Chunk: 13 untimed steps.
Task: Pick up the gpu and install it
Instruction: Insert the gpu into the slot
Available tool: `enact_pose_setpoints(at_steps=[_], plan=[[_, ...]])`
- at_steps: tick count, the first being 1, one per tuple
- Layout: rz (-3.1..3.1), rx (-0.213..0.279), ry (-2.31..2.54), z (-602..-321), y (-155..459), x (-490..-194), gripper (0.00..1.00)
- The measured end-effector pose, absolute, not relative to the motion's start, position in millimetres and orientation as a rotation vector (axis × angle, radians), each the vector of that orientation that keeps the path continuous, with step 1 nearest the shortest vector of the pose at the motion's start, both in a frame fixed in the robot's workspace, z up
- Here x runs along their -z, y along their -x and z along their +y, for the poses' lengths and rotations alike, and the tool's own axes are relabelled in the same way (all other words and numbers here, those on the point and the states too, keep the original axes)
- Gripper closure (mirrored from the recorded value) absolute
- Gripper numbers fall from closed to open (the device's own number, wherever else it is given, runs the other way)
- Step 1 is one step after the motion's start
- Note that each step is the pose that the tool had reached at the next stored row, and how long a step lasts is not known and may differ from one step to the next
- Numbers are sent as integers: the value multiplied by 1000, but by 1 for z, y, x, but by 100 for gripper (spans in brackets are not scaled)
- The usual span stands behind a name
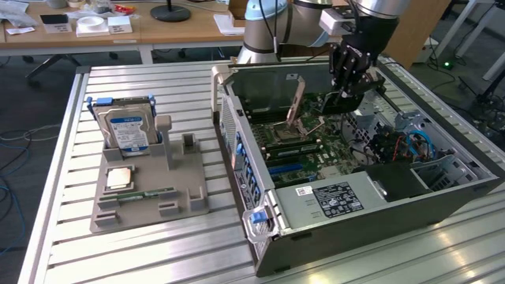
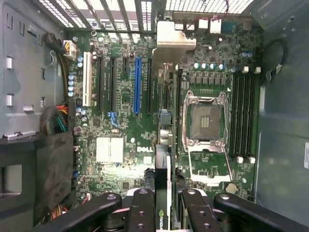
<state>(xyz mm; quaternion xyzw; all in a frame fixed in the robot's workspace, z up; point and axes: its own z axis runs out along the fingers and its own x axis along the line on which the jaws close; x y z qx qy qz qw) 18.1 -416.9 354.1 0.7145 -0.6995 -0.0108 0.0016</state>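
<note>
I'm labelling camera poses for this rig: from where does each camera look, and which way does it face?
Exterior view: off the arm, above the table, looking down slantwise at the open computer case; the arm and gripper show, gripping the gpu.
Wrist view: on the wrist, looking straight into the computer case at the motherboard; the fingers show, clamping the gpu edge-on.
Shared: gripper, gpu, motherboard, computer case.

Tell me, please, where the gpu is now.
The gpu is held in the tool above the motherboard, inside the open case on the exterior view's right.
</note>
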Motion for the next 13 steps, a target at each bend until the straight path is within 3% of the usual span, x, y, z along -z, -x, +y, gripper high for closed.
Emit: enact_pose_setpoints(at_steps=[13], plan=[[-2202, 18, -2250, -424, -12, -340, 74]])
